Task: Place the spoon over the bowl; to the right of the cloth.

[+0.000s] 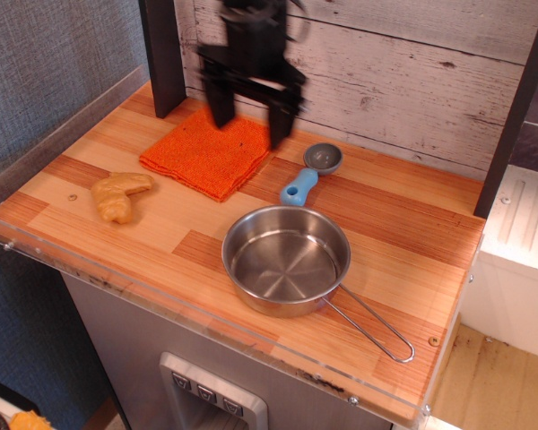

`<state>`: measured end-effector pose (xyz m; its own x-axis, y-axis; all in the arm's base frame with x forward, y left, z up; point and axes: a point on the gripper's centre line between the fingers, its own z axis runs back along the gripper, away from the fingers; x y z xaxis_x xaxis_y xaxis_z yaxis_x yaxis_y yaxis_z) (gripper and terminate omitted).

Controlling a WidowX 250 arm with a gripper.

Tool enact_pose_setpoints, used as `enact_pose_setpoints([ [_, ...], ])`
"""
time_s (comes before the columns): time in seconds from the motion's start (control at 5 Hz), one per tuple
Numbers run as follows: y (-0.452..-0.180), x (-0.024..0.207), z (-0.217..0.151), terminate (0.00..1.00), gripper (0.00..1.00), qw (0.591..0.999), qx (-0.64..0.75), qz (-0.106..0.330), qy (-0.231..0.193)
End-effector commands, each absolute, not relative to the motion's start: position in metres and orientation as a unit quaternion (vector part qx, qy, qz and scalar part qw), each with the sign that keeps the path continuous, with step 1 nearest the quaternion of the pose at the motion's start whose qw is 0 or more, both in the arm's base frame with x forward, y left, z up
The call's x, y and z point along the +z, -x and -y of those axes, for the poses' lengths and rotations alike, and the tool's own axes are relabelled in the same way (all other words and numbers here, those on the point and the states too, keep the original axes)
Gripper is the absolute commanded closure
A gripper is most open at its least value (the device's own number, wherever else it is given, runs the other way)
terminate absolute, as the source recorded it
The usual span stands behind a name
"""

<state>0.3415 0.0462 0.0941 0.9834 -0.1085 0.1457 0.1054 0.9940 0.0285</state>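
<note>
The spoon [307, 174], with a light-blue handle and a round grey scoop, lies flat on the wooden tabletop. It is just behind the steel bowl [287, 260] and to the right of the orange cloth [207, 150]. My gripper [248, 121] is open and empty. It hovers, blurred by motion, above the cloth's back right part, up and to the left of the spoon. Its two dark fingers [220, 106] point down and stand well apart.
A tan-yellow toy food piece [119, 194] lies at the left of the table. A dark post [163, 54] stands at the back left and another [513, 116] at the back right. A clear plastic rim [161, 303] runs along the front edge. A plank wall is behind.
</note>
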Motion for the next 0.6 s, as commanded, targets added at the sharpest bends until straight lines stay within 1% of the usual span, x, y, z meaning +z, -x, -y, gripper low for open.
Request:
enact_pose_setpoints([
  [0.0, -0.3178, 0.1051, -0.049, 0.0, 0.0, 0.996, -0.057, 0.074, 0.006],
  [0.2, -0.3178, 0.1051, -0.049, 0.0, 0.0, 0.996, -0.057, 0.074, 0.006],
  [0.4, -0.3178, 0.1051, -0.049, 1.0, 0.0, 0.996, -0.057, 0.074, 0.006],
])
